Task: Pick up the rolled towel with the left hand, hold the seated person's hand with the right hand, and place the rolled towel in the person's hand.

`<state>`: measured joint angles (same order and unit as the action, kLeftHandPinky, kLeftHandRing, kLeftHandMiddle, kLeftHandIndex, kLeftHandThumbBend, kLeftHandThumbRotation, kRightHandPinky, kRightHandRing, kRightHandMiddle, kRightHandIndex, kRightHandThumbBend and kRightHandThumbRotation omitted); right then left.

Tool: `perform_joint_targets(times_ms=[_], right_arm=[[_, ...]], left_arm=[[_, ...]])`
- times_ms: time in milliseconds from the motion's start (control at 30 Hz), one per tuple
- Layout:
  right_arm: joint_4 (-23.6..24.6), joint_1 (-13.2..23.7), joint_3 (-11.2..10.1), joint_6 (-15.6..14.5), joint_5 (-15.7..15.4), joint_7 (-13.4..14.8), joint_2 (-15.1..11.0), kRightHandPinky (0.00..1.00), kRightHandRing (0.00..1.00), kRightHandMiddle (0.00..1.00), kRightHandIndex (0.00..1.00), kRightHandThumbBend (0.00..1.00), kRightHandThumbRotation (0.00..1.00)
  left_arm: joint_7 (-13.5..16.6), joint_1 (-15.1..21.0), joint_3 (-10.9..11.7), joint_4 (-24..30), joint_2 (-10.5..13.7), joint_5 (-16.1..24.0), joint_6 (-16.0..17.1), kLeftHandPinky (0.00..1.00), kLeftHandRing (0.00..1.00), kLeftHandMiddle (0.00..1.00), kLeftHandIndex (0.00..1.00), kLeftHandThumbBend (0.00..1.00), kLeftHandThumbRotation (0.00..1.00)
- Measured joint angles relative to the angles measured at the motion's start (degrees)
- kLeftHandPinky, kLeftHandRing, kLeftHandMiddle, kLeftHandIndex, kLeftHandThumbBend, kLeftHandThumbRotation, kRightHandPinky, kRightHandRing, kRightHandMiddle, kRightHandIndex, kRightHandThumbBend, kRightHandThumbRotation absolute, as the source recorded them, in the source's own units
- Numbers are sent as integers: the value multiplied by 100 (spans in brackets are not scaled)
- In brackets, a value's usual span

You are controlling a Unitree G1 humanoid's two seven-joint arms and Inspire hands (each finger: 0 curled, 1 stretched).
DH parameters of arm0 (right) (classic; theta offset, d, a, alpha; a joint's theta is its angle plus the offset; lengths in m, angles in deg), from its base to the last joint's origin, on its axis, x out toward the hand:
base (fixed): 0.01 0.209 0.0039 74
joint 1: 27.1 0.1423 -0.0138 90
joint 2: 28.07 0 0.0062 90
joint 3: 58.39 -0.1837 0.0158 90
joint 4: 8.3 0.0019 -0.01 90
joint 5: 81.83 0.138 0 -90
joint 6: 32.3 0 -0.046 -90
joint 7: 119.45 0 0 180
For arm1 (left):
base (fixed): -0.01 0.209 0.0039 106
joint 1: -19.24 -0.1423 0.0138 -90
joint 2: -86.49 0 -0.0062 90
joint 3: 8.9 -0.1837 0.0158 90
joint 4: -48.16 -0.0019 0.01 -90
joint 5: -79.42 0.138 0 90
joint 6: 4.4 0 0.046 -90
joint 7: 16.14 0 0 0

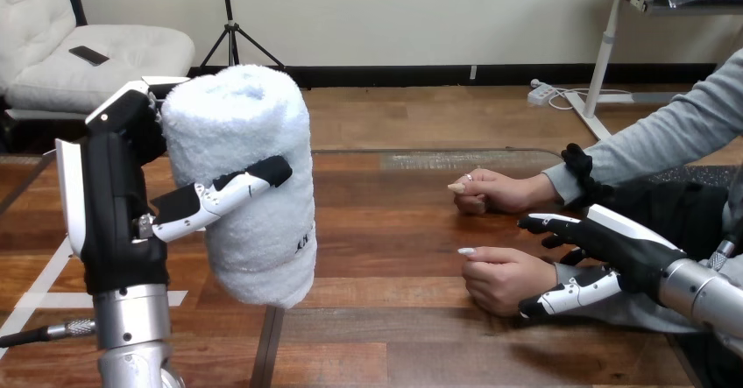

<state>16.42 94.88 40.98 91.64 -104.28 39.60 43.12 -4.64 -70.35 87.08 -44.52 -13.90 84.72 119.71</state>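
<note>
A white rolled towel [250, 143] stands upright in the air above the table's left part. My left hand [114, 204] is shut on it, its thumb across the front of the roll and its fingers behind the top. At the right, the person's near hand [499, 278] rests on the table as a loose fist. My right hand [626, 248] stands open around that wrist from the right, with fingers [548, 222] over it and thumb [565, 299] under it. The person's far hand [491, 191] lies curled on the table, apart from both of my hands.
The wooden table [394, 239] lies bare between the towel and the person's hands. A grey sleeve [666, 138] comes in from the upper right. The table's far edge [438, 151] runs behind the hands.
</note>
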Motion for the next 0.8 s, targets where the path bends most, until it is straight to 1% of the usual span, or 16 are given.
perform_joint_targets(times_ms=[133,267,300,367,467,600,800], right_arm=[[-6,19,11,-14,-15,-23,-20,80,89,93,92,100,30],[-6,34,30,-22,-32,-26,-35,79,89,92,91,100,27],[-7,37,38,-24,-34,-26,-39,78,88,92,90,100,24],[-7,43,51,-24,-38,-25,-45,78,87,91,90,100,22],[-7,55,71,-24,-52,-16,-51,77,86,90,89,100,20],[-7,80,131,-36,-113,54,-60,75,84,88,87,100,14],[-7,128,185,-88,-228,135,-62,74,82,86,85,100,10]], left_arm=[[-15,0,8,0,0,-39,0,30,34,39,42,65,0],[-21,-3,28,0,0,-47,0,30,35,39,43,65,0],[-22,-3,35,0,0,-47,0,30,35,40,43,65,0],[-26,-5,52,0,0,-47,0,30,35,40,43,65,0],[-28,-7,82,0,-1,-49,0,30,35,40,43,66,0],[-29,-14,121,0,-1,-50,0,30,35,40,43,67,0],[-54,-25,150,0,-7,-56,0,30,35,40,43,68,0]])
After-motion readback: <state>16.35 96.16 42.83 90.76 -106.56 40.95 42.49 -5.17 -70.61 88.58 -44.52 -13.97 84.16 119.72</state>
